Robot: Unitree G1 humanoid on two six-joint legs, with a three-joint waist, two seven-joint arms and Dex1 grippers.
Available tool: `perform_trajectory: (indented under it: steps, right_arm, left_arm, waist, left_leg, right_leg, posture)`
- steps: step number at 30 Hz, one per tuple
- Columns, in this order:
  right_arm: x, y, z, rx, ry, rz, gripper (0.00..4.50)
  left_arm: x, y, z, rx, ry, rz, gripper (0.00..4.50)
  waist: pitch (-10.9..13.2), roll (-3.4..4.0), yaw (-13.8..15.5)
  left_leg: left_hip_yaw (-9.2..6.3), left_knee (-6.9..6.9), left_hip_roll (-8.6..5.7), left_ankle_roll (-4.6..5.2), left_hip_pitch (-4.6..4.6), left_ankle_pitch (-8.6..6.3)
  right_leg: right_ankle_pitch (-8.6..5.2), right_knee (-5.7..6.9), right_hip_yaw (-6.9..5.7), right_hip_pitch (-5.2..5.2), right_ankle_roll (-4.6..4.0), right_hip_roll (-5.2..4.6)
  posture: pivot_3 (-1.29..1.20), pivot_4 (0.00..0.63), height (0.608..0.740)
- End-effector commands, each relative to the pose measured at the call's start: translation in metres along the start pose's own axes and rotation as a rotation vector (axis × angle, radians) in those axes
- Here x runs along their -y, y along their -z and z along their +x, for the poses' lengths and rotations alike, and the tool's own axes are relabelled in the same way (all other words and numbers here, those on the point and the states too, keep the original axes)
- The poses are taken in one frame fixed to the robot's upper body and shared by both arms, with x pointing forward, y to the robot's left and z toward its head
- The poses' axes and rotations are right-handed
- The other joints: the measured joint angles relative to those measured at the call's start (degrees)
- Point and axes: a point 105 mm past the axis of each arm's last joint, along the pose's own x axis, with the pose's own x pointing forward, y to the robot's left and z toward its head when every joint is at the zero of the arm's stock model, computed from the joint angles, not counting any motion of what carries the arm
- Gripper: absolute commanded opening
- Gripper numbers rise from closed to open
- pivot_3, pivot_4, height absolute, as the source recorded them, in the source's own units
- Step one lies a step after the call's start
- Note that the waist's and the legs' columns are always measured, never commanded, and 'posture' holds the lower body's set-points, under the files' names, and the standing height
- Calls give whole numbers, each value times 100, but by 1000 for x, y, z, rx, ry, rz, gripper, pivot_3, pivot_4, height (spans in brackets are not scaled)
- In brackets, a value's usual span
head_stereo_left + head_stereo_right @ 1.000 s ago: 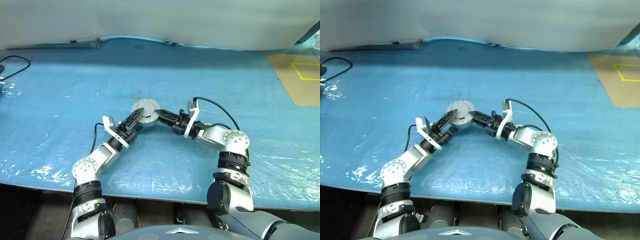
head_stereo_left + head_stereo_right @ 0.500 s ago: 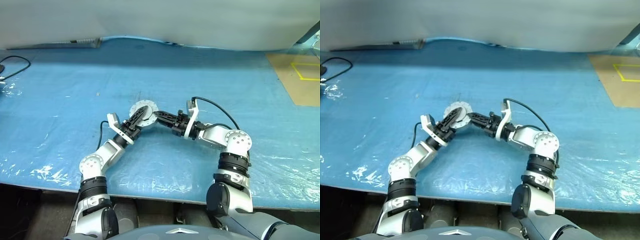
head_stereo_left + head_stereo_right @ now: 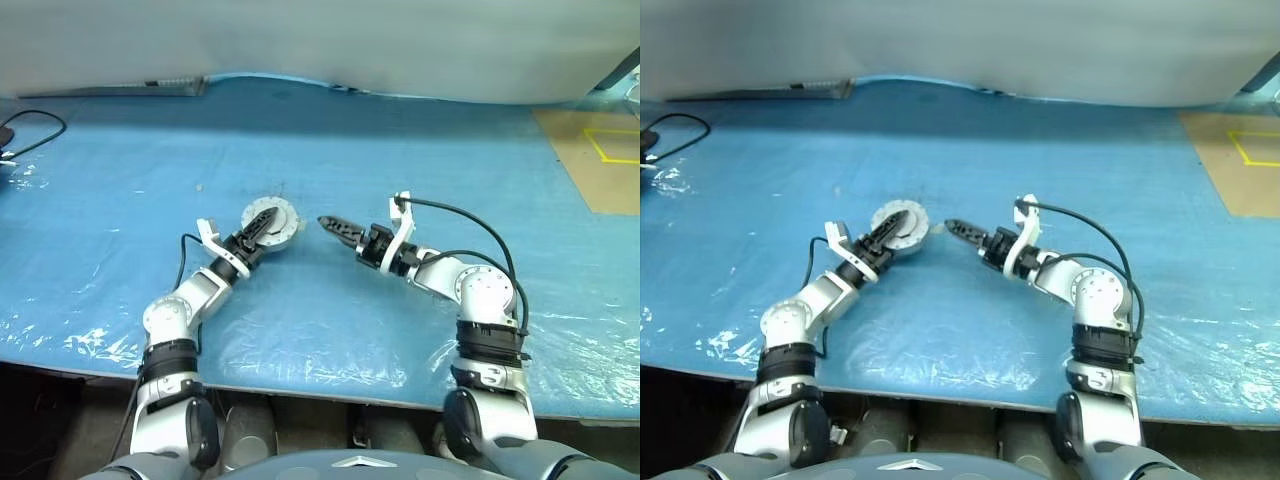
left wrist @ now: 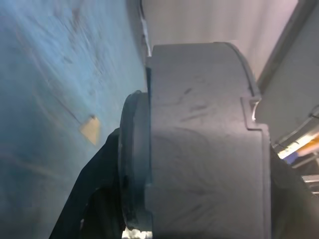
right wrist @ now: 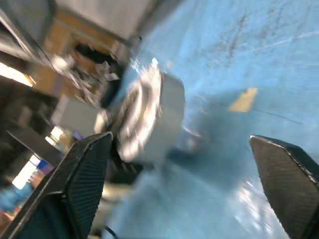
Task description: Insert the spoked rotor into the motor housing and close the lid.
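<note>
Moved: your right gripper let go and backed off right.
Right gripper: fingers wide apart, holding nothing.
Left gripper: clamped on the motor housing, mid blue table.

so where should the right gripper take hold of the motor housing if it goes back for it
Probably across the round side wall of the motor housing, coming in level from the robot's right, where the right gripper sits open and apart from it. The left gripper already clamps it across its flat faces and holds it about flat, so only the curved wall facing right is free. The faces look taken.
</note>
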Motion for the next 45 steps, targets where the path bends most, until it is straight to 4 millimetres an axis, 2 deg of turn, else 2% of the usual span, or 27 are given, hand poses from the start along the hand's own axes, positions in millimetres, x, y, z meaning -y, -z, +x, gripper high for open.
perform_trajectory:
  steps: [1, 4, 7, 10, 15, 21, 23, 24, 27, 28, 38, 40, 42, 45]
  right_arm:
    - [-9, 2, 4, 8, 9, -306, 4500]
    - [-5, 4, 6, 30, 55, -495, 4500]
    - [-1, -5, 7, 134, 122, -695, 4500]
    - [4, -9, 5, 190, 172, -824, 4500]
    - [18, -1, 3, 170, 223, -829, 4500]
    - [29, 8, -1, 135, 273, -807, 4500]
    - [29, 10, -1, 129, 273, -809, 4500]
    - [29, 11, -1, 127, 273, -810, 4500]
    - [27, 11, -1, 125, 270, -809, 4500]
    - [27, 11, -1, 125, 268, -807, 4500]
    - [21, 19, -4, 96, 186, -727, 4500]
    - [22, 22, -4, 82, 179, -716, 4500]
    - [21, 23, -5, 77, 165, -714, 4500]
    - [18, 24, -6, 88, 136, -722, 4500]
  left_arm:
    - [9, -24, 19, 26, 1, 78, 2432]
    - [4, -38, 31, 32, -55, 122, 2431]
    - [1, -49, 44, 47, -100, 167, 2431]
    - [1, -56, 56, 54, -140, 222, 2431]
    - [-5, -59, 68, 74, -241, 286, 2431]
    - [-16, -60, 70, 96, -370, 306, 2431]
    - [-21, -54, 68, 57, -389, 317, 3150]
    - [-23, -53, 66, 38, -396, 323, 3359]
    - [-32, -53, 56, -3, -423, 330, 4348]
    - [-35, -54, 51, -17, -435, 332, 4453]
    - [-70, -59, -35, -269, -552, 403, 4453]
    - [-76, -55, -54, -335, -596, 476, 4453]
    - [-81, -49, -74, -426, -640, 634, 4453]
    - [-72, -35, -88, -493, -579, 835, 4453]
  waist:
    - [1, -2, 36]
    - [6, -11, 51]
    - [10, -16, 55]
    - [13, -22, 57]
    - [20, -34, 54]
    - [21, -36, 39]
    - [21, -36, 39]
    - [21, -36, 43]
    - [21, -36, 34]
    - [21, -36, 27]
    - [12, -20, -146]
    - [4, -10, -188]
    - [-1, 0, -245]
    - [-15, 22, -281]
  left_leg:
    - [-2, 2, -1, 0, 0, 0]
    - [-8, 17, -1, 0, -2, 0]
    - [-12, 32, -3, 0, -9, 0]
    - [-21, 42, -5, 1, -18, 0]
    - [-33, 46, -6, 1, -24, 0]
    - [-42, 47, -6, 1, -20, 0]
    - [-43, 47, -5, 1, -8, 0]
    - [-43, 47, -5, 1, -4, 0]
    - [-42, 48, -6, 1, 15, 0]
    - [-42, 48, -6, 2, 28, 0]
    - [-15, 36, 4, 2, 56, -1]
    - [-6, 31, 6, 3, 72, -1]
    - [8, 18, 6, 3, 93, -2]
    - [30, -23, 7, 6, 141, -4]
  right_leg:
    - [0, 2, -1, 1, 0, -1]
    - [3, 2, 0, 4, 5, 0]
    - [6, 2, -2, 7, 9, -2]
    - [9, 2, -5, 7, 10, -2]
    - [12, 2, -10, 9, 7, -2]
    - [15, 5, -17, 18, 1, -1]
    - [15, 7, -17, 26, 0, -1]
    - [16, 7, -16, 29, -1, -1]
    - [15, 6, -12, 48, -2, -3]
    - [14, 6, -11, 57, -3, -3]
    - [2, 7, 0, 74, -50, -2]
    - [0, 5, 5, 85, -54, -3]
    - [-2, 3, 13, 95, -57, -5]
    - [-12, -6, 31, 114, -64, -4]
  posture:
    - [0, 150, 740]
    - [0, 150, 740]
    - [0, 150, 740]
    - [0, 150, 740]
    - [0, 150, 740]
    - [0, 150, 740]
    - [0, 150, 740]
    - [0, 150, 740]
    - [0, 150, 740]
    - [0, 150, 740]
    - [0, 150, 740]
    - [0, 150, 740]
    - [0, 150, 740]
    - [0, 150, 740]
